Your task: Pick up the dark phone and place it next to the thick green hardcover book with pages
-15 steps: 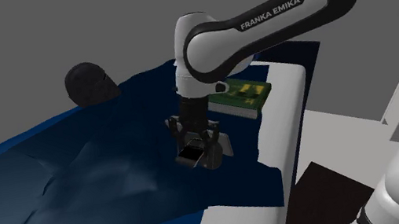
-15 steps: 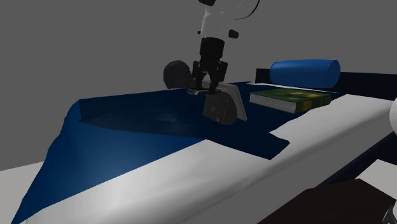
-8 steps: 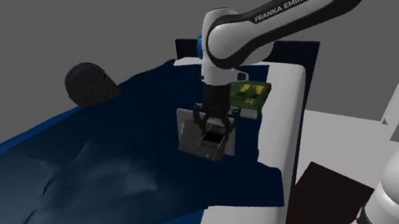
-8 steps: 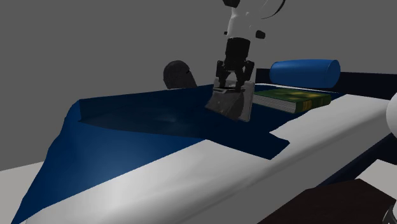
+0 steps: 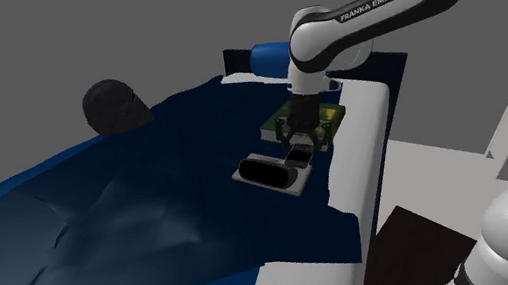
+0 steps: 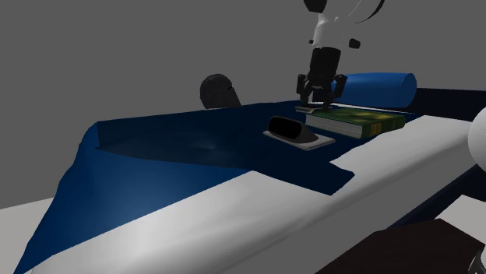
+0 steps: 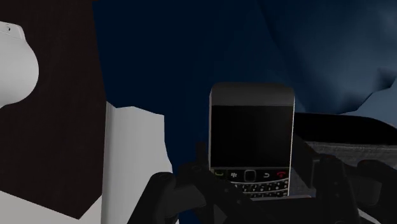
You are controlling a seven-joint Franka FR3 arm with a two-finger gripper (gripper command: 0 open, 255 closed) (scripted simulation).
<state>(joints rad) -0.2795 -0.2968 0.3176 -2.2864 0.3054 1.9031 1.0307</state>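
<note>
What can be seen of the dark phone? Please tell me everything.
The phone has a black screen, a silver frame and a small keypad with green and red keys. It lies screen up on the blue bedcover, beside the green book. The tool is at its keypad end.

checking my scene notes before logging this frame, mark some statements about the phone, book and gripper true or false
1. The dark, silver-rimmed phone lies flat on the dark blue blanket. True.
2. The thick green hardcover book stands on its edge. False: it lies flat.
3. The phone rests on top of the book. False: it lies beside it, on the blanket.
4. A blue cylindrical bolster lies behind the book. True.
5. The black gripper is far from the phone. False: it hangs over the phone's end nearest the book.
</note>
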